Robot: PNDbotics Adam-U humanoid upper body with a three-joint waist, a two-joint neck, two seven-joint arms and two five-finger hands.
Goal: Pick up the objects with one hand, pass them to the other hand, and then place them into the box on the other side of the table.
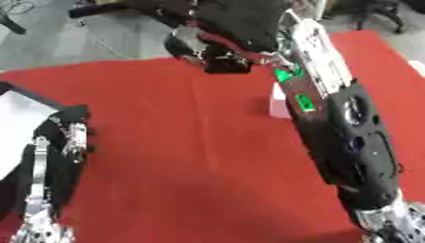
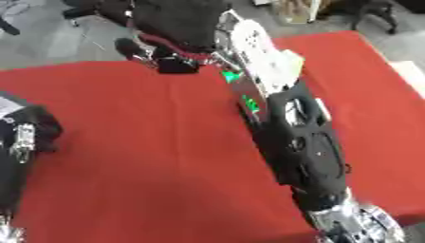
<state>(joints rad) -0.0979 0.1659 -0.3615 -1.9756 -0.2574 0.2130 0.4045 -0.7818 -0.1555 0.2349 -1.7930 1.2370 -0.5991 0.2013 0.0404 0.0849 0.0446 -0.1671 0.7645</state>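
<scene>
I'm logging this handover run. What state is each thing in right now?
Right robot hand: reached to the table's far edge, indistinct, fingers unreadable.
Left robot hand: low at the left edge, grip unclear.
White object: on the red cloth, partly hidden behind the right arm.

Both views are evenly and fairly brightly lit from overhead, with no hard glare. The whole frame is soft with low detail, the right arm (image 1: 332, 118) running from 12 to 5 o'clock. A faint, diffuse shadow darkens the red desk (image 1: 182, 142) toward 6 o'clock.
</scene>
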